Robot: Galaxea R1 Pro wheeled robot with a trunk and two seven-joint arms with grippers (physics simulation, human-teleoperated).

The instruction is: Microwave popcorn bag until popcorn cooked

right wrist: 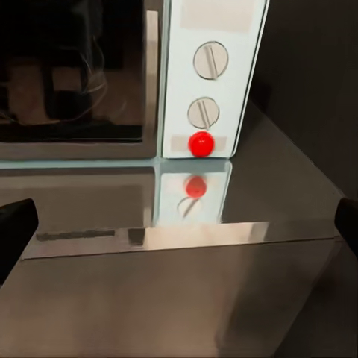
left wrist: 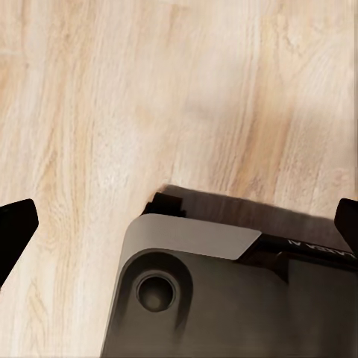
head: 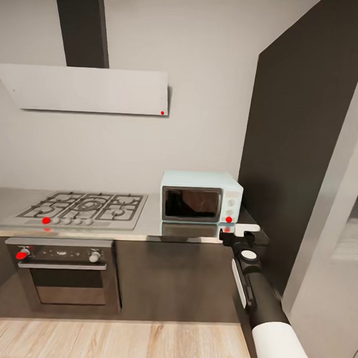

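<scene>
While the microwave (head: 201, 196) sits right of centre in the head view, its black glass door is closed and its pale mint body rests on the countertop (head: 151, 229), close to the tall dark panel (head: 300, 153) that fills the right side of the frame. Two round dials and a red button (head: 229, 219) run down its right-hand strip. From the right wrist view the same control strip shows in the upper middle: two grey dials (right wrist: 211, 60) above the red button (right wrist: 201, 143), with the button's reflection on the glossy slab (right wrist: 89, 209) just below it and the dark door glass (right wrist: 71, 67) at the upper left.

Extending up from the lower right of the head view, the right arm reaches toward the counter edge, and the right gripper (head: 240, 231) hangs just in front of and below the button, near the slab's front lip. Its dark fingertips (right wrist: 15, 231) sit at the far side edges of the right wrist view, spread wide with nothing between them.

Left of the microwave lies the grey gas hob (head: 84, 208), with the steel oven (head: 65, 270) under it and a pale hood (head: 89, 89) on the wall above. Wooden flooring (head: 114, 343) crosses the bottom of the frame.

Pointing down at that flooring (left wrist: 149, 97), the left gripper (left wrist: 179, 224) has its fingertips (left wrist: 15, 227) set apart at both side edges, empty, above a grey part of the robot's base (left wrist: 224, 298).
</scene>
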